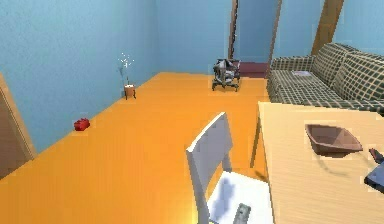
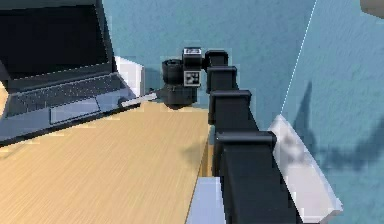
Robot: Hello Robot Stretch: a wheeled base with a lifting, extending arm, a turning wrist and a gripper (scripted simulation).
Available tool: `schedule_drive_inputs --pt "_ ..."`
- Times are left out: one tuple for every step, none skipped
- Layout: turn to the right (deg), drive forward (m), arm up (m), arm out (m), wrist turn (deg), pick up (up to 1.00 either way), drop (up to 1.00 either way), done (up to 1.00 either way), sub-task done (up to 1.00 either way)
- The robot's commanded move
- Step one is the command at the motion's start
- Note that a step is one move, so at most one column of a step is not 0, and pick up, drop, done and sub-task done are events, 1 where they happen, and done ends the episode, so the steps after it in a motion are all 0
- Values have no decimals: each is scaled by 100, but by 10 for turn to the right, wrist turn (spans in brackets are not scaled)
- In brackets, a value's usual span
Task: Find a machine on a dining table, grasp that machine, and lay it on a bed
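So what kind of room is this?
It looks like a living and dining room in a house. There is a checked sofa, a wooden table with a white chair beside it, and a laptop sitting on the table.

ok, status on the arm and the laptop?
Gripper by laptop, at its right edge; hold or contact: cannot tell. Laptop open, sitting on the wooden table. Nothing seen between them.
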Motion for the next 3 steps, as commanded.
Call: schedule_drive_inputs --pt "0 0 0 0 -450 0 0 0 0" --pt "0 0 0 0 -450 0 0 0 0" --pt "0 0 0 -26 0 0 0 0 0"
